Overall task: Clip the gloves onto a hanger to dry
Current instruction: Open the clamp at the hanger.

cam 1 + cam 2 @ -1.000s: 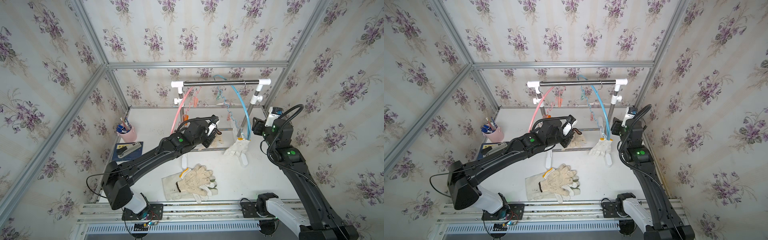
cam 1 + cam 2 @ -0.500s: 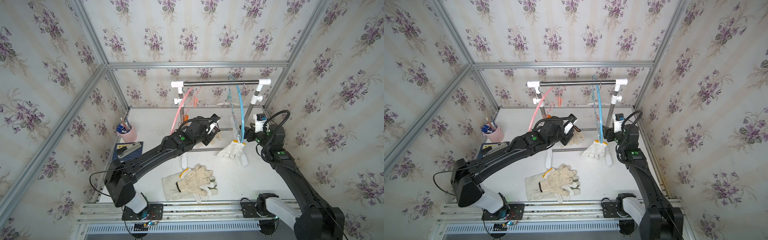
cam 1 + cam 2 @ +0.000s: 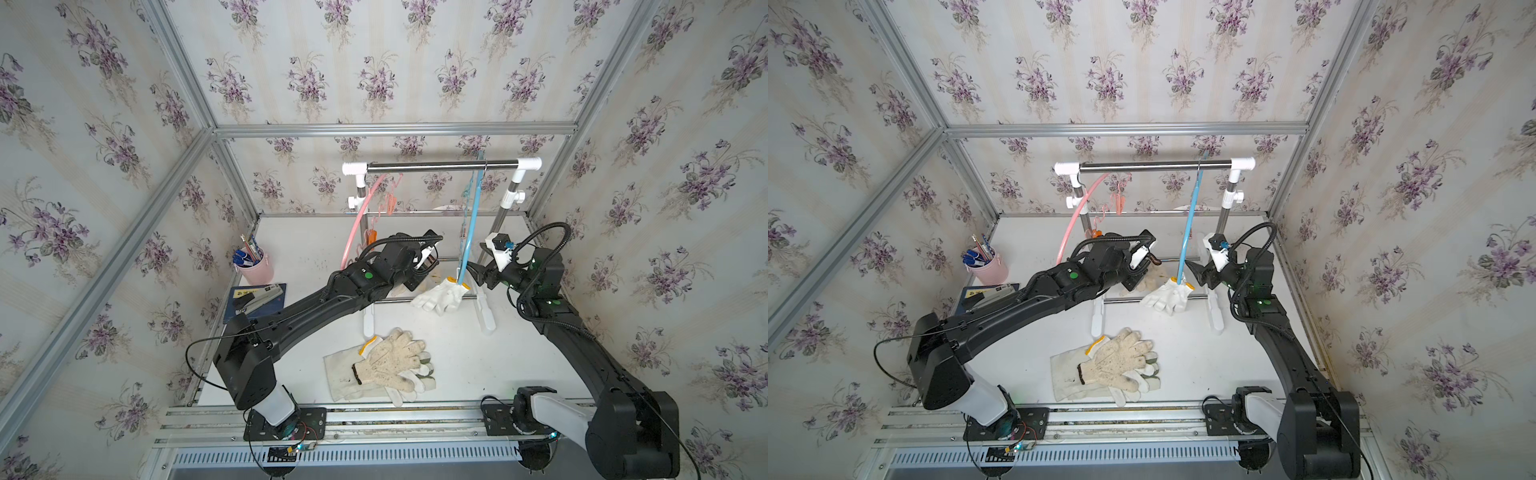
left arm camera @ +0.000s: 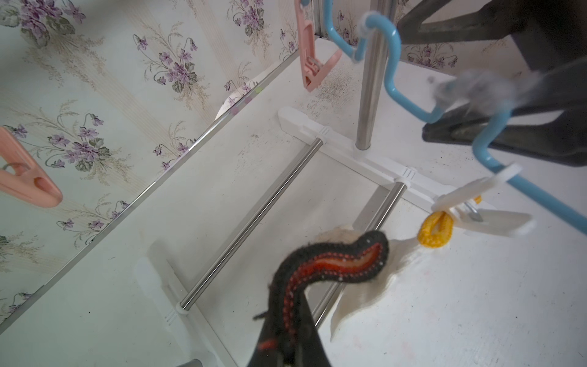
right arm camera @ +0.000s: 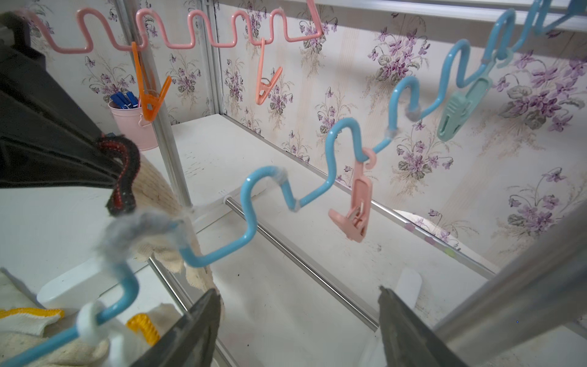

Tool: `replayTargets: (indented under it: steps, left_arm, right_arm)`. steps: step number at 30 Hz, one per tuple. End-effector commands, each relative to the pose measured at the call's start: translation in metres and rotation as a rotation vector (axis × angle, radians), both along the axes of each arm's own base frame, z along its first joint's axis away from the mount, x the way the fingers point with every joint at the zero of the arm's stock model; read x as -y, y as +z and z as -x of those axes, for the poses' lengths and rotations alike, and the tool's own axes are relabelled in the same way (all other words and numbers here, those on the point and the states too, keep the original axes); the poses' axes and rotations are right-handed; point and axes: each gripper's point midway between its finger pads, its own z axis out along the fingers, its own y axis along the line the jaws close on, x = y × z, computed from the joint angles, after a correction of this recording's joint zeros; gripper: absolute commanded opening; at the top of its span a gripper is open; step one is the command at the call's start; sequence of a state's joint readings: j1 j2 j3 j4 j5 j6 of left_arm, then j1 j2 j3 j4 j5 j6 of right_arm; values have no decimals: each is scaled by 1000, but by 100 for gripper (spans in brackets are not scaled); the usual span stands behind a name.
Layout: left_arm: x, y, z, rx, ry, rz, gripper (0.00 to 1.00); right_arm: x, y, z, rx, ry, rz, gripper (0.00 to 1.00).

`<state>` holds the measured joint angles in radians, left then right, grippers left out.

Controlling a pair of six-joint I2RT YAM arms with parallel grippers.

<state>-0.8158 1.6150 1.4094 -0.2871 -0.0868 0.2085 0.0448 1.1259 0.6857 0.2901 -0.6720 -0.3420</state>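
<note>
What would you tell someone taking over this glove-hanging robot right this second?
Left gripper: shut on the dark cuff of a beige knitted glove, near the blue hanger.
Right gripper: open, near the hanger, holding nothing.
Done: one white glove hangs from the hanger by a white clip.
To do: clip the held glove; then the dirty knitted gloves and canvas gloves piled on the table.

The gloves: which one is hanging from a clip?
The white glove with the yellow cuff, clipped on the blue hanger. One beige glove is in the left claw; the rest lie piled on the table.
</note>
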Motion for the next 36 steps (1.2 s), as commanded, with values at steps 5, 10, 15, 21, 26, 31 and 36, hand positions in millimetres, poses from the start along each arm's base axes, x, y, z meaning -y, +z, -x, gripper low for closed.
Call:
replayTargets:
  steps: [5, 10, 15, 21, 26, 31, 36]
  left_arm:
    - [8, 0, -6, 15, -15, 4, 0]
    - [11, -6, -9, 0, -9, 5, 0]
    - [15, -9, -11, -20, -7, -2, 0]
    - [13, -10, -11, -31, -4, -7, 0]
    - [10, -11, -8, -38, -2, -12, 0]
    - [9, -12, -6, -42, -1, -14, 0]
    - [7, -12, -5, -43, 0, -18, 0]
  right_arm:
    - [-3, 21, -7, 187, 33, 41, 86]
    - [-15, 24, -10, 218, 129, 51, 84]
    - [-22, 19, -19, 194, 184, 58, 80]
    - [-21, 17, -35, 185, 175, 62, 77]
    - [-18, 20, -48, 189, 145, 68, 74]
    - [-20, 17, -52, 175, 158, 59, 72]
    - [-23, 16, -56, 160, 180, 44, 67]
